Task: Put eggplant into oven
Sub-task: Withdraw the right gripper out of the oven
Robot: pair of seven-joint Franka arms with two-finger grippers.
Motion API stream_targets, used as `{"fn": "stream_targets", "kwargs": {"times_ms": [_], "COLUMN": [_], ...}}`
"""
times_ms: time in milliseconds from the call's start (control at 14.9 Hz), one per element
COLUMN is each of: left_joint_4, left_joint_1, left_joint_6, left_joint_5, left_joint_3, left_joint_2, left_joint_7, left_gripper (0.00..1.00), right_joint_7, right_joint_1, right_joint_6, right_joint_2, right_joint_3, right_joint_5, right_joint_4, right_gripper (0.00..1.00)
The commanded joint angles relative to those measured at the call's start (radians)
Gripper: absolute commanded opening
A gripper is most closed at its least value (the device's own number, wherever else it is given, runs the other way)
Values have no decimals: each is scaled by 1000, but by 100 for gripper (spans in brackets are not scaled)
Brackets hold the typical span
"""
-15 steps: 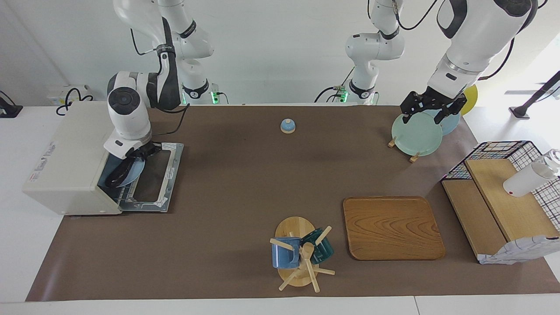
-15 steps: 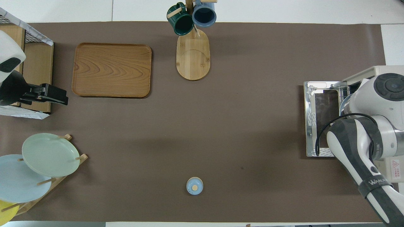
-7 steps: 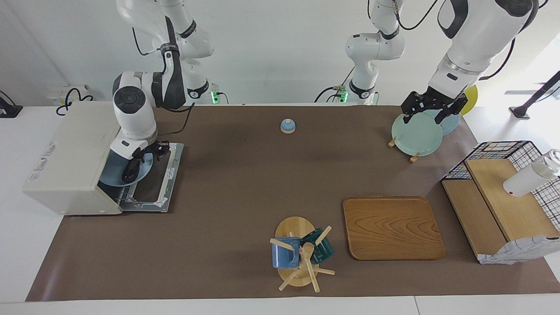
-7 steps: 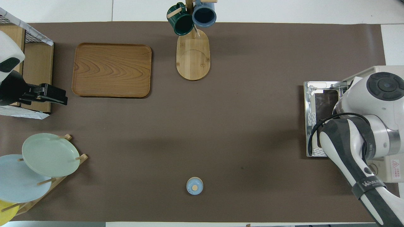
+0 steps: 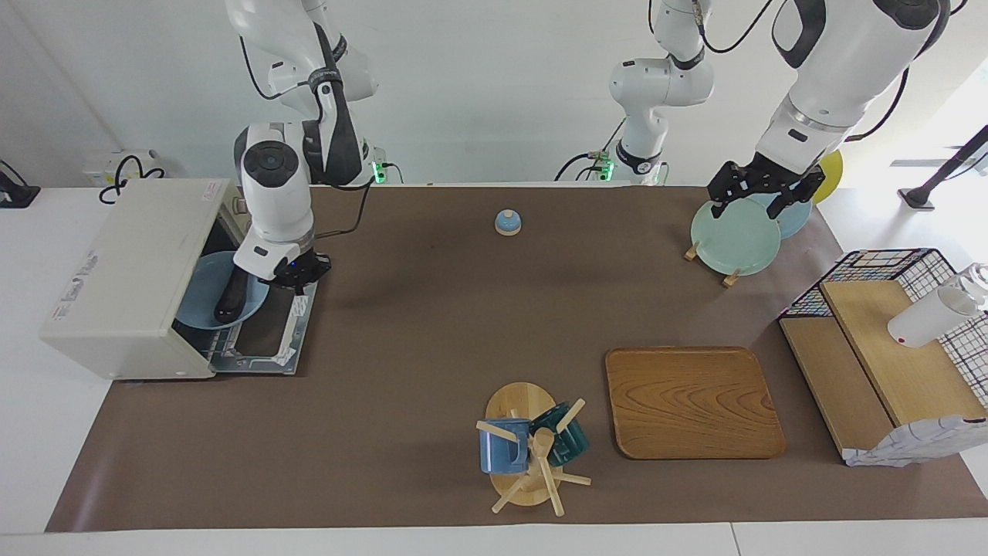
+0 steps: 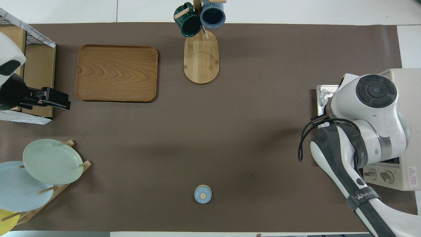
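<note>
The cream-white oven [image 5: 123, 262] stands at the right arm's end of the table, its drop-down door [image 5: 266, 340] lying open and flat. Inside, the dark eggplant [image 5: 230, 297] lies on a light blue plate [image 5: 202, 284], free of any gripper. My right gripper [image 5: 299, 274] is closed and empty, just outside the oven mouth, over the edge of the door nearer to the robots. In the overhead view the right arm hides it and most of the oven [image 6: 408, 85]. My left gripper [image 5: 752, 202] is open and empty, waiting in the air at the left arm's end [image 6: 64, 100].
A small blue bell [image 5: 508, 222] sits mid-table near the robots. A plate rack with a green plate [image 5: 733, 235], a wooden tray [image 5: 691, 401], a mug tree [image 5: 529, 448] and a wire basket with wooden shelves [image 5: 888, 340] stand toward the left arm's end.
My right gripper drew back out of the oven mouth, toward the table's middle. The left arm has not moved.
</note>
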Motion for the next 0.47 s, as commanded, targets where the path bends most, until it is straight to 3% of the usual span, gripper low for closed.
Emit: {"fn": "stream_targets", "kwargs": {"times_ms": [0, 403], "left_joint_4": [-13, -13], "left_joint_1": [15, 15], "left_joint_6": [-7, -7], "left_joint_5": [11, 11], "left_joint_3": [-11, -9], "left_joint_2": [-15, -15], "left_joint_7": [6, 6], "left_gripper": [100, 100], "right_joint_7": [34, 71], "right_joint_1": [-4, -37], "right_joint_6": [87, 161], "right_joint_2": [79, 110], "right_joint_3": [2, 2], "right_joint_5": [13, 13], "right_joint_4": [-5, -66], "right_gripper": [0, 0]}}
